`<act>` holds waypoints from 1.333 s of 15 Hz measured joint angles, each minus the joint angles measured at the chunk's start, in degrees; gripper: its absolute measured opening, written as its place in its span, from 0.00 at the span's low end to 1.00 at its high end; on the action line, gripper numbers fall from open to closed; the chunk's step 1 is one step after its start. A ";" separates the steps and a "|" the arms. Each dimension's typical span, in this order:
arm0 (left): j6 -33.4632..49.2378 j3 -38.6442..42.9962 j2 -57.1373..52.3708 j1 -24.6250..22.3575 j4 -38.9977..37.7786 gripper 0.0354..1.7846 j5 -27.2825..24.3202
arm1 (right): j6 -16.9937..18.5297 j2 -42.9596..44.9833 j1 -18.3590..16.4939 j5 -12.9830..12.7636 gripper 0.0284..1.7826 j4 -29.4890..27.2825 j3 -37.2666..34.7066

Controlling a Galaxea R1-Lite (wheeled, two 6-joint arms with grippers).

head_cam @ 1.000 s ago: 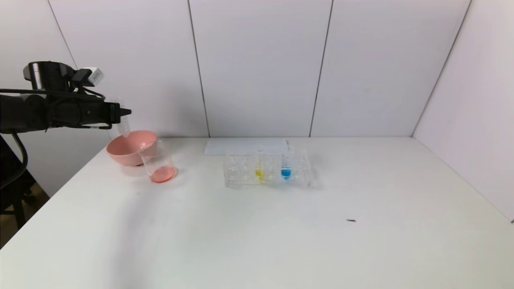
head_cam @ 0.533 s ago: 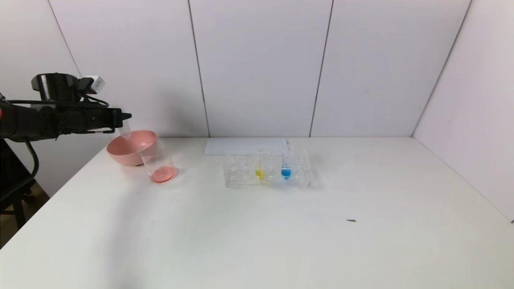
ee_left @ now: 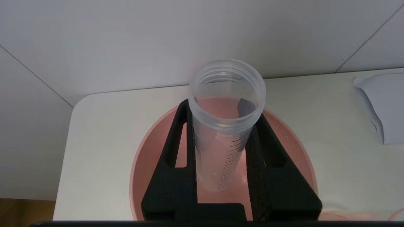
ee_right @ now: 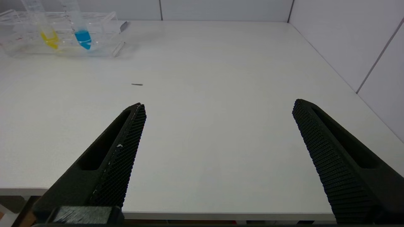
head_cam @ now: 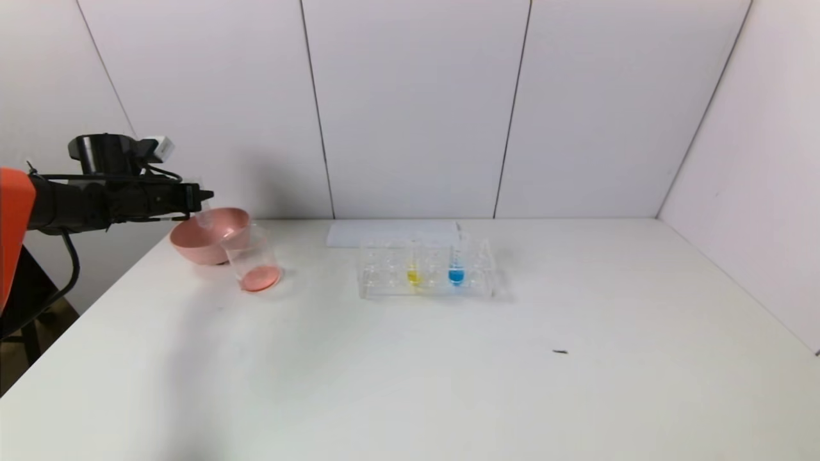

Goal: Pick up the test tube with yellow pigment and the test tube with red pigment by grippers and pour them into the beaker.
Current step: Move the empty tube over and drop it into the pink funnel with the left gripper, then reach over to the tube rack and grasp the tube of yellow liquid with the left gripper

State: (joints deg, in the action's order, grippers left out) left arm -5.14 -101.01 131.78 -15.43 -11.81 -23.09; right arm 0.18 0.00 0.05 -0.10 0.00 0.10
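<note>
Left hand (ee_left: pixel 222 132) pinches an empty tube (ee_left: pixel 225 126) over the pink bowl (head_cam: pixel 198 240), at ten o'clock from the beaker (head_cam: pixel 253 259); right hand (ee_right: pixel 217 157) spread.

We see the left tool (head_cam: pixel 204 193) at the bench's (head_cam: pixel 410 371) far left, above the pink bowl (head_cam: pixel 206 234), closed on a clear empty test tube (head_cam: pixel 203 214) whose lower end hangs over the bowl. Just beside the bowl stands the beaker (head_cam: pixel 254 259) with red liquid at its bottom. Well to the right, the clear rack (head_cam: pixel 426 269) holds the yellow tube (head_cam: pixel 414 266) and the blue tube (head_cam: pixel 456 262), side by side.
</note>
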 joint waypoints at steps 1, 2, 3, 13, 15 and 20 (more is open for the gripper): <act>-0.02 -0.61 0.69 -0.22 0.07 0.24 0.02 | -0.02 0.00 0.00 0.00 0.95 0.00 0.00; -0.02 -1.16 1.43 -0.41 0.22 0.24 -0.04 | 0.00 0.00 0.02 0.02 0.95 0.00 0.00; -0.02 -1.66 2.15 -0.66 0.27 0.24 -0.12 | 0.00 0.00 0.02 0.00 0.95 0.00 0.00; -0.02 -2.84 5.24 -1.38 0.29 0.36 -0.28 | 0.00 0.00 0.02 0.02 0.95 0.00 -0.02; -0.09 -2.88 5.33 -1.51 0.29 0.52 -0.33 | -0.02 0.00 0.02 0.00 0.95 0.00 -0.02; -0.12 -2.74 5.10 -1.60 0.24 0.91 -0.33 | 0.00 0.00 0.02 0.00 0.95 0.00 -0.02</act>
State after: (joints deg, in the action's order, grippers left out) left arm -5.27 -103.75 136.88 -17.03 -11.57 -23.42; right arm 0.18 0.00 0.07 -0.10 0.00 0.07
